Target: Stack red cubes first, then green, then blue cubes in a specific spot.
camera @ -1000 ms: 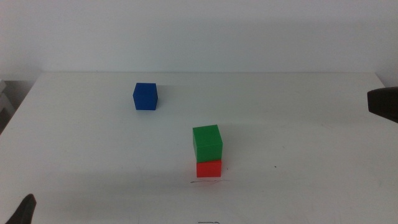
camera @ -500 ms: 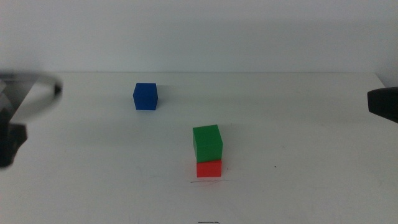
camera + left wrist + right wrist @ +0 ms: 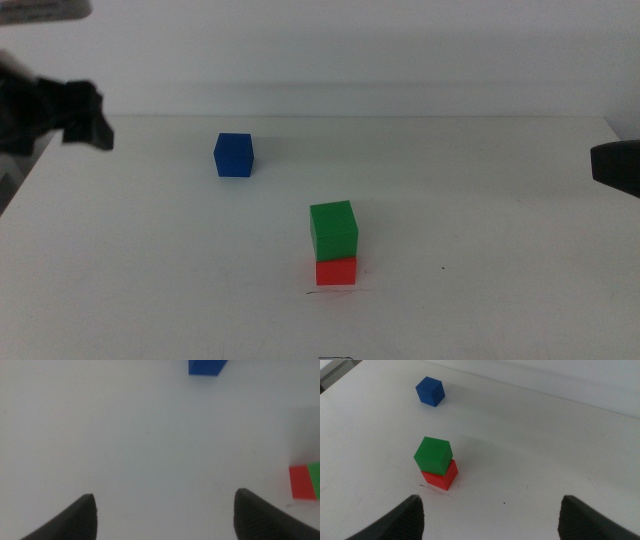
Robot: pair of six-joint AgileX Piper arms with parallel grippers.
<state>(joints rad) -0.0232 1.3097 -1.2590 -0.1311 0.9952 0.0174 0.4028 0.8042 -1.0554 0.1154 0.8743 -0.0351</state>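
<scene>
The green cube (image 3: 333, 229) sits on the red cube (image 3: 336, 271), which stands just behind the thin dark line (image 3: 335, 291) on the white table. The stack also shows in the right wrist view, green cube (image 3: 433, 455) on red cube (image 3: 440, 477) by the line (image 3: 434, 489). The blue cube (image 3: 234, 155) stands alone at the back left and shows in the left wrist view (image 3: 206, 367). My left gripper (image 3: 85, 115) hovers blurred at the far left, left of the blue cube, and is open (image 3: 165, 515) and empty. My right gripper (image 3: 615, 165) waits at the right edge, open (image 3: 492, 520).
A small dark speck (image 3: 445, 267) lies right of the stack. Another faint mark (image 3: 335, 357) sits at the table's front edge. The table's back edge meets a white wall.
My left arm has risen from the bottom left corner to the upper left of the view, nearer the blue cube. The cubes and the right gripper have not moved.
</scene>
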